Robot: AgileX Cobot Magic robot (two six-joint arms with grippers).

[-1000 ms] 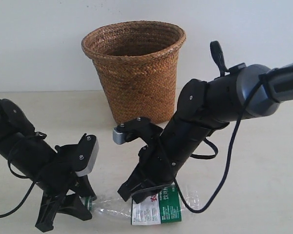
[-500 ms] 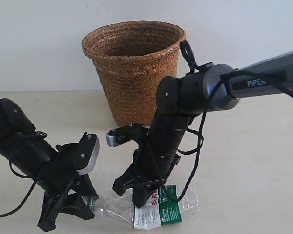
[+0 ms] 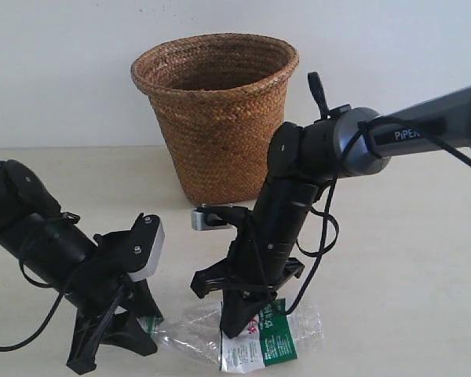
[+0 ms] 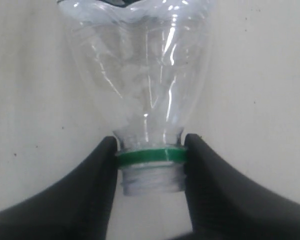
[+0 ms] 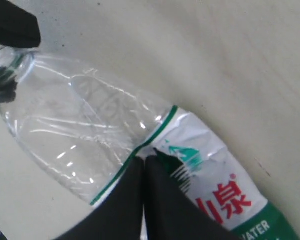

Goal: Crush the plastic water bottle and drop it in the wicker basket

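plastic water bottle [image 3: 279,339] is clamped at the neck by left gripper [image 4: 150,159], pressed at label [image 5: 215,172] edge by right gripper's [image 5: 144,172] closed, empty jaws.

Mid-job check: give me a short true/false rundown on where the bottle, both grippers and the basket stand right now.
1. The clear plastic water bottle lies on its side on the pale table. True.
2. The left gripper is closed on the bottle's neck at the green ring. True.
3. The bottle is inside the brown woven wicker basket. False: it is on the table in front of the basket.
4. The right gripper is wide open, clear of the bottle. False: its fingers are together, tips against the bottle at the edge of the white-and-green label.
5. The basket has tipped over. False: it stands upright.
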